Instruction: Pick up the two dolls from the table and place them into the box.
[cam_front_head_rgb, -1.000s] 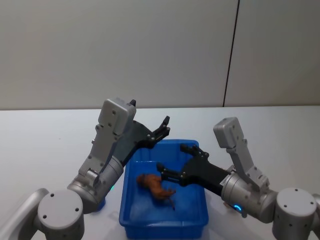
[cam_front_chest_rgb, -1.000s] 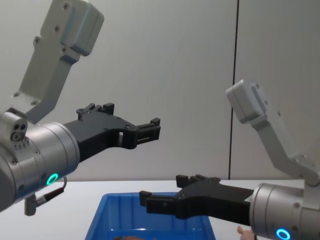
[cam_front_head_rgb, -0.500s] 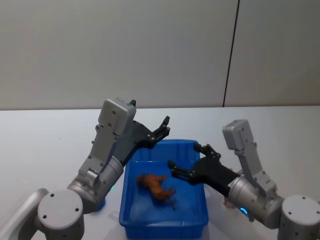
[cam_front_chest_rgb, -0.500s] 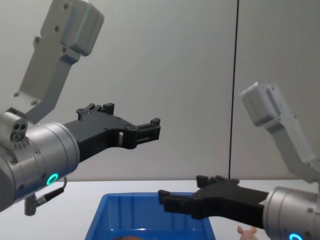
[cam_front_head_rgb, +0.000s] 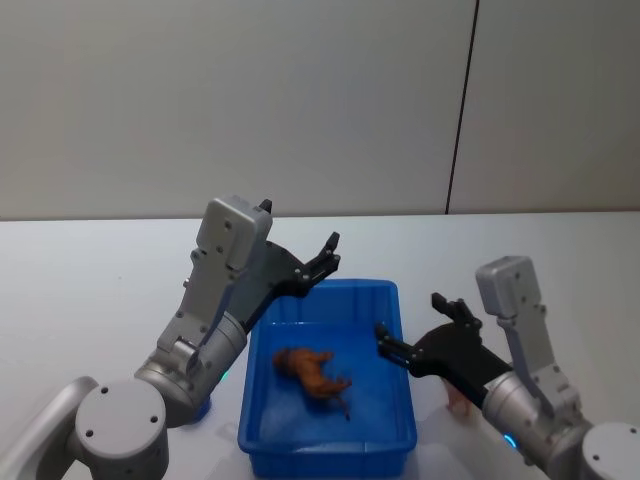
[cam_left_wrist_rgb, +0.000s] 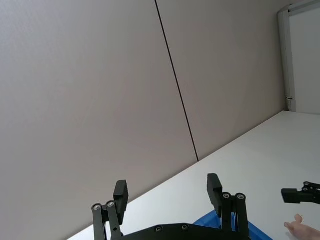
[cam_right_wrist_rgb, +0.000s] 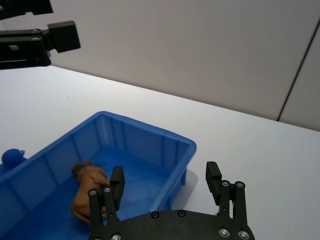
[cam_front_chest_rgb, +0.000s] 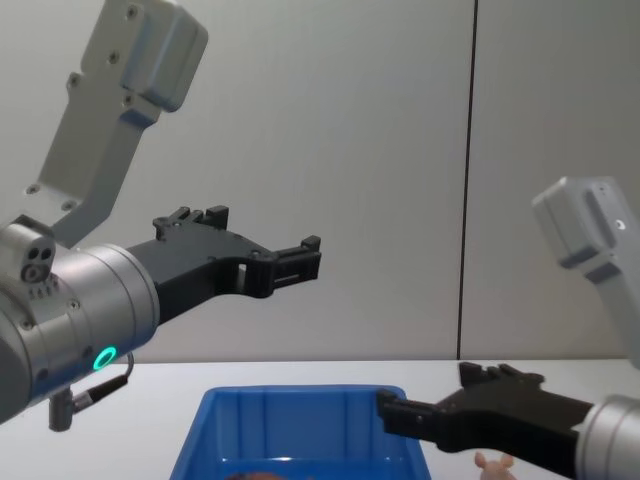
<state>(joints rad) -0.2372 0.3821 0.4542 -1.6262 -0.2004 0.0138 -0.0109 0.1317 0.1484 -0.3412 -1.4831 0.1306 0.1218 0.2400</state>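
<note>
One of two dolls boxed: shaggy reddish-brown toy animal (cam_front_head_rgb: 312, 372) lying on the floor of the bright blue ribbed plastic box (cam_front_head_rgb: 330, 440). Pale pink pig figure (cam_front_chest_rgb: 492, 464) on the white tabletop (cam_front_head_rgb: 100, 290) just right of the box, mostly hidden under the right gripper (cam_front_head_rgb: 408, 322), pose hard to tell. Right jaws wide and empty, low beside the right rim, probably lining up on the pig. Left gripper (cam_front_head_rgb: 328, 255) high over the far-left rim, jaws wide, likely out of the way.
</note>
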